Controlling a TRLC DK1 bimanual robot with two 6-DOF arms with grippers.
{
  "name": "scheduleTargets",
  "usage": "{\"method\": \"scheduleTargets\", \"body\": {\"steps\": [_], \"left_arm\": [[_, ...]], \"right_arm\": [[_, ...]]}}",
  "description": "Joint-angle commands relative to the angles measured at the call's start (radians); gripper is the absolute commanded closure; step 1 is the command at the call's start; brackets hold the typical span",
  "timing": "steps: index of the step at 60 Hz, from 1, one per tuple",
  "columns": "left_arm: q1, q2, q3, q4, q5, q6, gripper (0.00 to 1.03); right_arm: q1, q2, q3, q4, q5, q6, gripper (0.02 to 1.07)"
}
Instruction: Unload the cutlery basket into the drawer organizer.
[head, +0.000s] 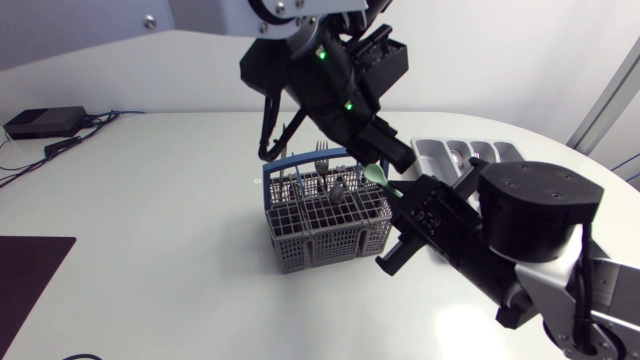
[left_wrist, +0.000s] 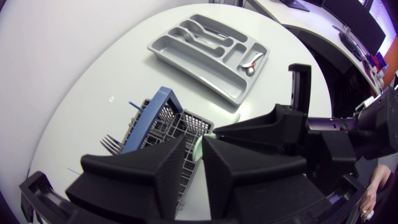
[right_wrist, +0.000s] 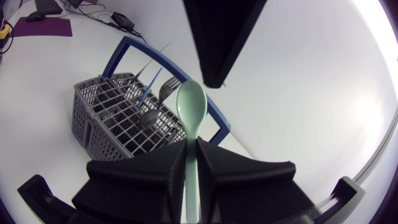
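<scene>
A pale green spoon hangs above the near right corner of the grey cutlery basket with the blue handle. My right gripper is shut on the spoon's handle, and its bowl sticks out ahead of the fingers. My left gripper comes down from above; its fingers stand slightly apart, with the spoon's bowl end in the gap. Forks and other cutlery stand in the basket. The grey drawer organizer lies to the right of the basket with a few spoons in it.
A black box with cables sits at the table's far left. A dark purple mat lies at the left edge. My right arm's large black joint hangs over the table to the right of the basket.
</scene>
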Motion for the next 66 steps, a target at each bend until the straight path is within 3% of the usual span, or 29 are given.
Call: {"method": "scheduleTargets", "body": {"steps": [1, 3, 11, 19, 30, 49, 66], "left_arm": [[0.016, -0.022, 0.041, 0.018, 0.007, -0.016, 0.46], [0.026, -0.031, 0.038, 0.024, 0.006, -0.016, 0.37], [0.063, -0.071, 0.024, 0.061, 0.006, -0.014, 0.24], [0.096, -0.095, 0.005, 0.063, 0.006, -0.001, 0.24], [0.124, -0.138, -0.077, 0.086, 0.026, 0.07, 0.24], [0.139, -0.207, -0.237, 0.13, 0.038, 0.186, 0.24], [0.13, -0.275, -0.331, 0.155, 0.041, 0.222, 0.24]], "right_arm": [[-0.003, -0.023, -0.03, -0.02, -0.011, -0.02, 0.95], [-0.005, -0.032, -0.035, -0.026, -0.019, -0.02, 0.96], [-0.043, -0.072, -0.05, -0.07, -0.073, -0.02, 0.96], [-0.154, -0.125, -0.056, -0.141, -0.214, -0.02, 0.95], [-0.411, -0.158, -0.041, -0.25, -0.512, -0.064, 0.95], [-0.804, -0.066, 0.044, -0.474, -0.909, -0.394, 0.95], [-1.083, 0.172, 0.188, -0.67, -1.101, -0.817, 0.96]]}}
